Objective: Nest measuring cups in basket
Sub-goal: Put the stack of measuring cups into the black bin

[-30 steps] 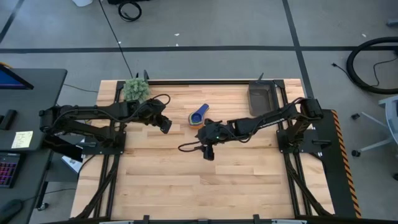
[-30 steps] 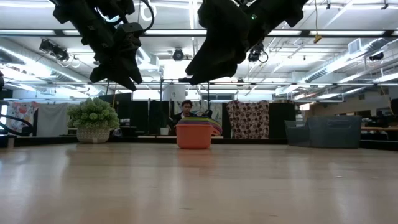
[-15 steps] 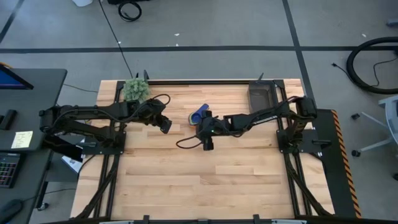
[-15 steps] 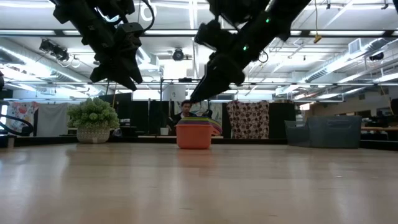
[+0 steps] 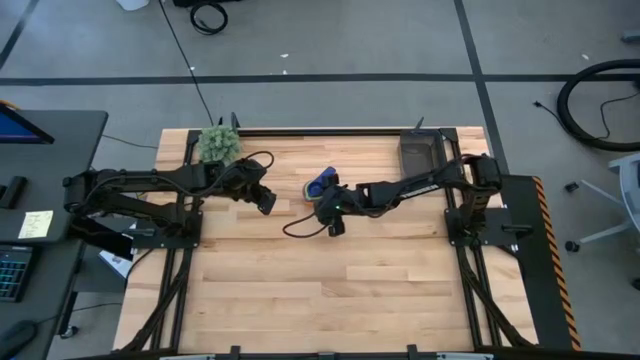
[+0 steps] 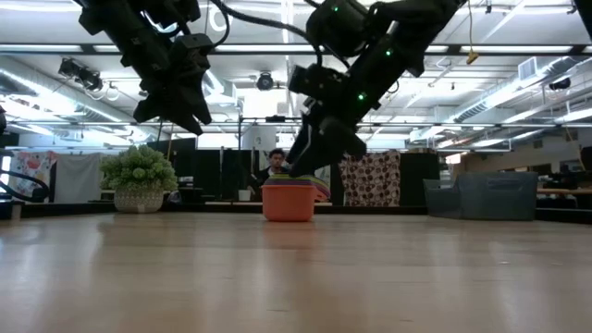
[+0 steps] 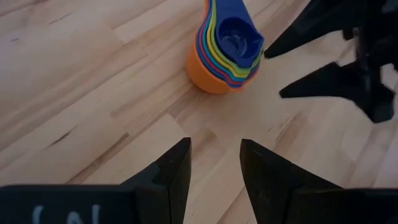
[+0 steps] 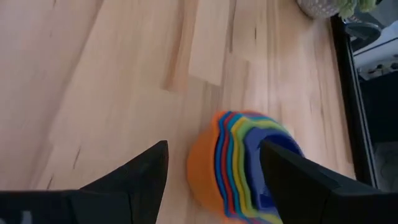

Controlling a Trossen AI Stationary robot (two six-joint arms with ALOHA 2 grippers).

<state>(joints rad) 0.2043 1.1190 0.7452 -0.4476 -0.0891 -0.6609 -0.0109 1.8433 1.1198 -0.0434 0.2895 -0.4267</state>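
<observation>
Measuring cups: already nested into one stack, orange outermost at the bottom, then red, green, yellow and the blues, darker blue on top. Stack sits on the bare bench near its middle, toward the far edge. Not in the basket.

Basket: dark grey bin at the far right corner of the bench, well apart from the stack. Whether anything lies in it cannot be told.

Right pincer: fingers spread wide, one to each side of the stack as its own camera sees it, nothing pinched. In the low view it hangs just above the stack's rim; whether a finger touches the cups cannot be told.

Left pincer: spread, empty, held above the bench to the left of the stack, pointing at it. Waiting, by the look of it.

Fuzzy green plant ball: far left corner, clear of the work.

Step in hand, as judged: nesting done; right arm approaching to grasp the whole stack.

Next move calls for: lower around the stack, close firmly enough on the orange wall to lift all cups together, carry right and set into the narrow bin. Handles stick out one side; they may foul the bin wall.
</observation>
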